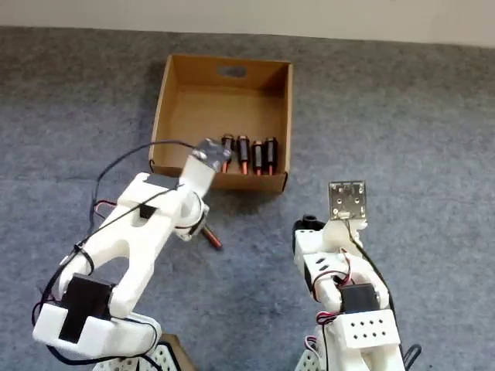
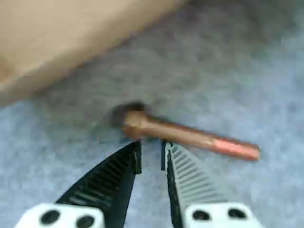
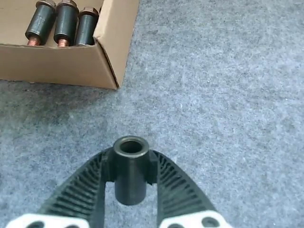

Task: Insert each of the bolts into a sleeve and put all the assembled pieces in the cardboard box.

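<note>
Bolt (image 2: 190, 137): copper-coloured, with a smooth shank and a wider, darker head. It is laid flat on the carpet (image 2: 247, 71), just outside the front wall of the cardboard box (image 1: 220, 182). In the high view the bolt (image 1: 212, 238) is seen poking out from under the left arm (image 1: 147, 232).

Left pincer (image 2: 151, 154): the fingers are held a narrow gap apart and nothing is gripped. The tips are set just beside the shank, near the head. Whether they touch it can't be told.

Sleeve (image 3: 129, 171): a short black tube, with its open bore turned toward the right wrist camera. The right pincer (image 3: 130, 178) is clamped on it, one ribbed finger on each side. In the high view the sleeve (image 1: 308, 225) is held to the right of the box's front corner, well apart from the bolt.

Box: brown with an open top, and an oval hand hole is cut in the far wall. Four assembled pieces (image 1: 243, 154) are lined up side by side against the inside of the front wall, toward the right corner. Each has a black sleeve with a dark head at one end and a copper tip at the other. Three of them (image 3: 66, 21) are seen from the right wrist.

Surface: the whole table is covered by grey short-pile carpet. A pale strip (image 1: 309, 15) is seen along the far edge.
</note>
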Controlling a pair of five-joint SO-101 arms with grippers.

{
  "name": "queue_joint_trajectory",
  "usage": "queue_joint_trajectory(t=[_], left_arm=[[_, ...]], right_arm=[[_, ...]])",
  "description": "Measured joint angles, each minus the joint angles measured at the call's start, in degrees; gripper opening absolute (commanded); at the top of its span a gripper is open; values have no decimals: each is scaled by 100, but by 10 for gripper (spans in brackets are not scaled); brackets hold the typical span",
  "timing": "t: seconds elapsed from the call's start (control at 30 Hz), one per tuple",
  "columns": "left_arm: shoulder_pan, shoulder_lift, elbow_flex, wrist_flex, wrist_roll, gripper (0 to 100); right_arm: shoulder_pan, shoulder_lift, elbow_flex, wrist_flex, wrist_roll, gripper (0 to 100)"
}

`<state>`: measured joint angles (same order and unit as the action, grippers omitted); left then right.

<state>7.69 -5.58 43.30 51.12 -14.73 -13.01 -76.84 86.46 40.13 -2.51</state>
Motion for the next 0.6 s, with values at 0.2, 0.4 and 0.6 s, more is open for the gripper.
queue_joint_trajectory(t=[0.2, 0.4, 0.6], left_arm=[[149, 0, 0, -44, 923, 98], [378, 0, 0, -44, 1987, 98], [396, 0, -492, 457, 2813, 98]], right_arm=[[0, 0, 0, 0, 0, 5], [0, 0, 0, 0, 0, 5], [0, 0, 0, 0, 0, 5]])
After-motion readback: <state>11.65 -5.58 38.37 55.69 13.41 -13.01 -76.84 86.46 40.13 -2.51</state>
